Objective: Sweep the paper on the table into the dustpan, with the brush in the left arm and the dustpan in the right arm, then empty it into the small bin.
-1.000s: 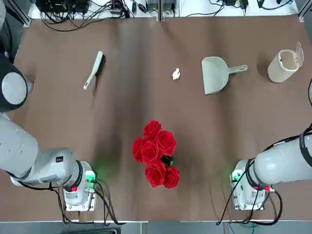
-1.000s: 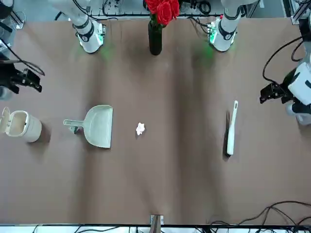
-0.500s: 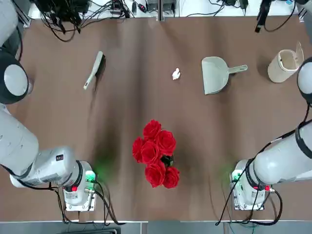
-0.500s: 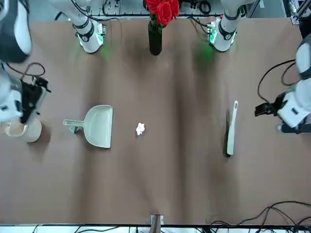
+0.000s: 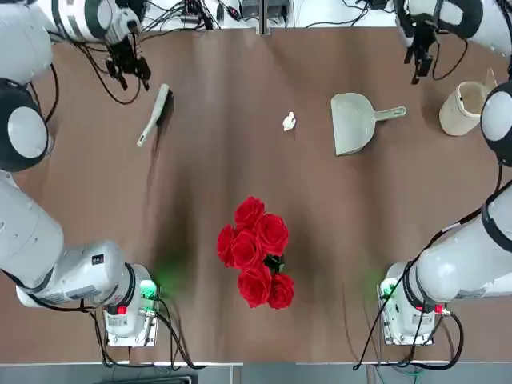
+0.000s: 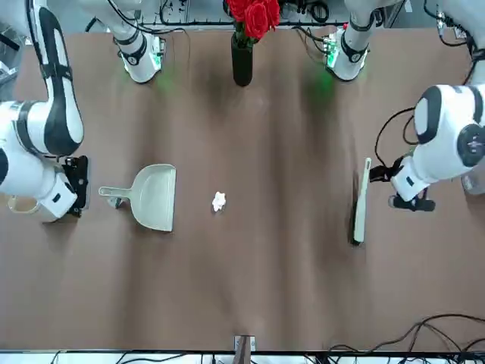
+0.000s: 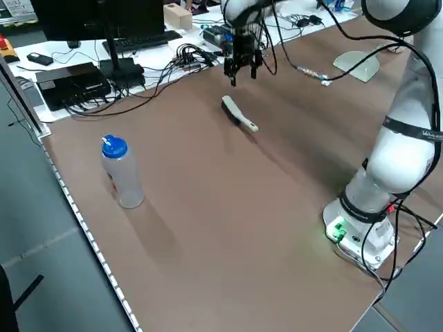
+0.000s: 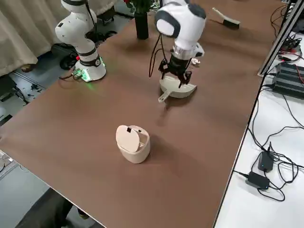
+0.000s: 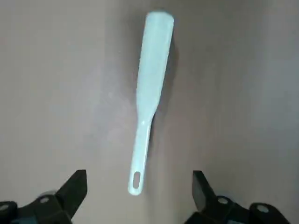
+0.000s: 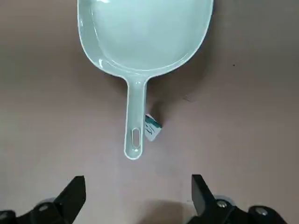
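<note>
Around the brown, smooth-topped counter, black cables are crowding a white desk. On our left side, the black two-finger left gripper is hovering above the slim white-handled brush, its fingers spread. Our black two-finger right gripper is hanging, also spread, near the pale grey-green plastic dustpan. The tiny crumpled white paper is lying between brush and dustpan, nearer the dustpan. Beyond the dustpan's handle, the small beige cylindrical bin is standing upright, its pale lid tilting open. Red roses are filling a dark vase between our arm bases.
</note>
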You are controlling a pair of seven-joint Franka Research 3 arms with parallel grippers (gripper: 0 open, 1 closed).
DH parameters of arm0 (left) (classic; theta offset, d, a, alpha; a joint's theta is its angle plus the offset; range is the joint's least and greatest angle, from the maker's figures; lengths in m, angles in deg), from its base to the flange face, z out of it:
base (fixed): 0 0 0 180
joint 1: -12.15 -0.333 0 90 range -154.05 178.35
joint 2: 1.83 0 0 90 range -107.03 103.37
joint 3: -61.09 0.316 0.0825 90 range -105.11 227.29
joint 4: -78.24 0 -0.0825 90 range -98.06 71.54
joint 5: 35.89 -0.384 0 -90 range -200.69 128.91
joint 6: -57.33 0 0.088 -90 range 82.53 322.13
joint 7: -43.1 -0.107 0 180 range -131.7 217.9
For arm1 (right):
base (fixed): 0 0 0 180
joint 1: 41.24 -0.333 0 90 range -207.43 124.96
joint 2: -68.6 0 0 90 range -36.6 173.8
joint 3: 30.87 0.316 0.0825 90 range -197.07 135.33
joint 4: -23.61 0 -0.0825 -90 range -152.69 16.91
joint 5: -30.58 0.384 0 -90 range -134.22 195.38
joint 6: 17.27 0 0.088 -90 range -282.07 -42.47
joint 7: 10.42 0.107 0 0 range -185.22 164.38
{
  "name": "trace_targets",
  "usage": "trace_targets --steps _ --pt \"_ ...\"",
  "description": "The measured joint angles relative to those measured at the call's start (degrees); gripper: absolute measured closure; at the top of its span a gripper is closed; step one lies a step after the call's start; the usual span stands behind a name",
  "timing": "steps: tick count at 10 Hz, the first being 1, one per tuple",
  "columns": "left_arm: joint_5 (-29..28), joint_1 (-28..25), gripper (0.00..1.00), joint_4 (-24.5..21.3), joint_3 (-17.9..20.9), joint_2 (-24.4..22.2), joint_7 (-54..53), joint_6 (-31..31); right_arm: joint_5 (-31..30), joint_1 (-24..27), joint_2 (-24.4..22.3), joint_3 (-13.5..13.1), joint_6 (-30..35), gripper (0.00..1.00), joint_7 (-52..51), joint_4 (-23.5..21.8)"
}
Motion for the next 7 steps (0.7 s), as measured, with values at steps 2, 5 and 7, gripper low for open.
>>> trace_targets --steps 2,5,7 --pt "-1.9 0.0 0.02 -3.5 0.0 0.0 -0.5 2.4 0.0 0.0 0.6 0.1 -6.6 0.0 -0.2 -5.5" --pt "-4.8 0.0 0.07 -5.4 0.0 2.2 -1.9 5.5 0.0 0.0 4.1 0.2 -12.2 0.0 -0.2 -7.7" --pt "-5.5 -0.2 0.08 -7.8 0.0 4.0 -1.9 8.6 0.0 0.0 6.2 0.2 -15.7 0.02 -0.2 -8.4"
